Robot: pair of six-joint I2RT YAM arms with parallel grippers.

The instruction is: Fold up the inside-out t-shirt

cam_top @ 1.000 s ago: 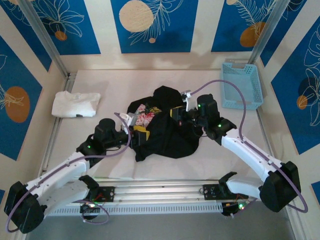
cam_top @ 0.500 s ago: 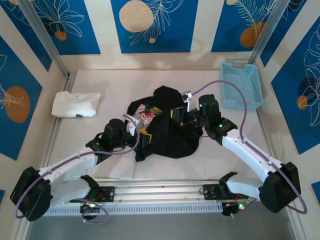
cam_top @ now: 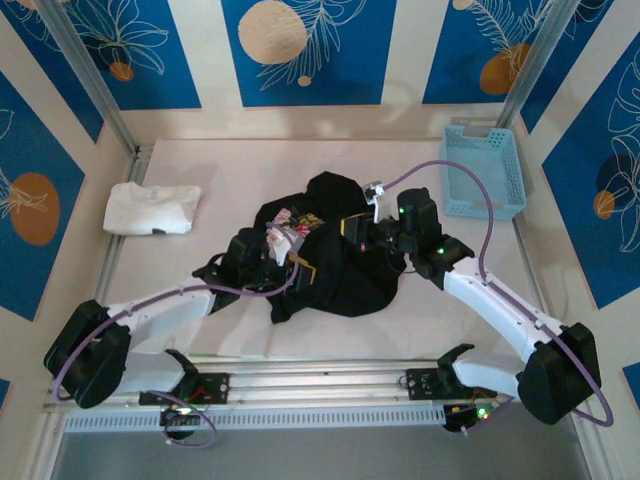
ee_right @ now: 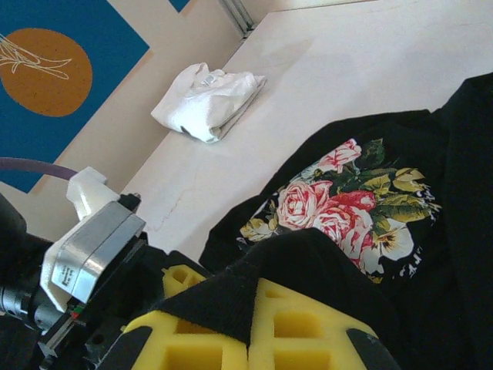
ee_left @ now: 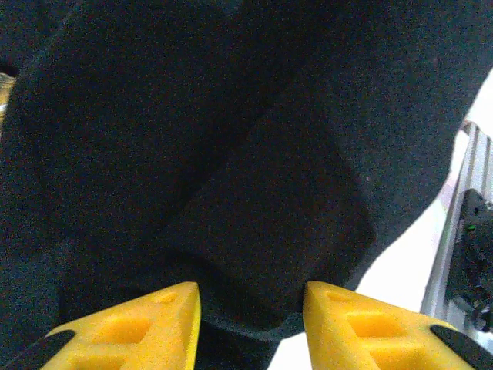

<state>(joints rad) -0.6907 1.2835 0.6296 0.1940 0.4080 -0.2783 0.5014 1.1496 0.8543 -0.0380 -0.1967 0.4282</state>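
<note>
The inside-out t-shirt (cam_top: 335, 262) is a black crumpled heap in the middle of the table, with a rose print (cam_top: 291, 226) showing on its left part. My left gripper (cam_top: 300, 262) has pushed into the heap's left side; in the left wrist view black cloth (ee_left: 254, 231) lies beyond the yellow fingers (ee_left: 131, 327), which are still apart. My right gripper (cam_top: 356, 229) stands over the shirt's upper middle. In the right wrist view its fingers (ee_right: 308, 331) are pressed together with a black hem (ee_right: 223, 297) pinched between them, beside the rose print (ee_right: 339, 204).
A folded white t-shirt (cam_top: 152, 208) lies at the table's left; it is also in the right wrist view (ee_right: 206, 100). A light-blue basket (cam_top: 483, 170) stands at the back right. Metal rails (cam_top: 320, 385) run along the near edge. The left arm's wrist (ee_right: 92, 243) sits close beside the right fingers.
The left arm has reached right and forward, bringing its gripper from the shirt's left edge into the cloth below the print. The right gripper has stayed put, still gripping.
</note>
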